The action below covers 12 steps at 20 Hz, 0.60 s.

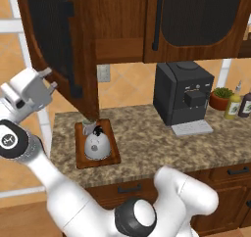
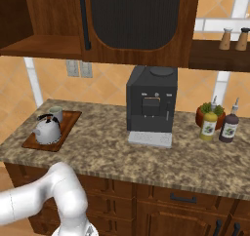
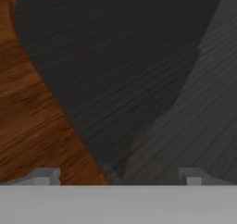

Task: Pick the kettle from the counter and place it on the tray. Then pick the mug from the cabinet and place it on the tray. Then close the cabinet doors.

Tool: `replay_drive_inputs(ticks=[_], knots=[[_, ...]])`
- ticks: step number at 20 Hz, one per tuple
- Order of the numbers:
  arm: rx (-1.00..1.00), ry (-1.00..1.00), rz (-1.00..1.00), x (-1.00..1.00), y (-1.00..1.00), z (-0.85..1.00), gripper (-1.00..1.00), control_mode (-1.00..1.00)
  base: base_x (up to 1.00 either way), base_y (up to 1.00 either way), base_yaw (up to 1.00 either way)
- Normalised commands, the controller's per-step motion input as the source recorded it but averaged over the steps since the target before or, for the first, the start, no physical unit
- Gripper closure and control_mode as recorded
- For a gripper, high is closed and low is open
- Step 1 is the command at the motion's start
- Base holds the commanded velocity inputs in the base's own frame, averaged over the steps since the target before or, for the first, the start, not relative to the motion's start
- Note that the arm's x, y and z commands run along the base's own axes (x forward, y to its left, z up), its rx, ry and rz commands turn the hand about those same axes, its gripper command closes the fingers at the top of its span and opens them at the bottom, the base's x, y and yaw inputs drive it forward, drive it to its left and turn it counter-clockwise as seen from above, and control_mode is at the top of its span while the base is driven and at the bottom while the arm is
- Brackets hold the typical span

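One kettle [image 2: 47, 128] and one mug [image 2: 55, 113] stand together on the single tray [image 2: 30, 143], the mug just behind the kettle, toward the wall. The tray lies at the left end of the table [image 2: 146, 157], a speckled brown-and-beige slab over dark drawers.

Above the tray you see the cabinet [image 2: 44, 45], its shelf bare. Two cabinet doors are visible: the left one [image 1: 54, 45] swung out toward you, the right one [image 2: 132, 20] shut flat over the coffee machine [image 2: 151, 103].

Also on the table: one black coffee machine at the middle, then one red plant pot [image 2: 201, 117] and two bottles, one yellow-green [image 2: 209, 123] and one dark [image 2: 229, 125], at the right end. Two shakers [image 2: 233, 39] sit on a side shelf at upper right. The wall is orange tile with a pale outlet plate [image 2: 79, 68].

Your hand [image 1: 49, 79] is raised at the far left, level with the open door and just beside its outer face, well above the tray. Its fingers [image 3: 44, 176] stand wide apart with nothing between them; the hand view looks straight at the door's dark panel and wood frame.
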Motion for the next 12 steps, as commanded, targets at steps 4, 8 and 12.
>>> replay_drive_inputs(ticks=[4, 8, 12], knots=[[0.13, 0.00, 0.13, 0.28, -0.68, 0.00, -1.00, -1.00, 0.00, 0.00, 0.00], [0.14, 0.00, 0.19, 0.35, -0.68, 0.00, -1.00, -1.00, 0.00, 0.00, 0.00], [0.14, 0.00, 0.22, 0.40, -0.68, 0.00, -1.00, -1.00, 0.00, 0.00, 0.00]])
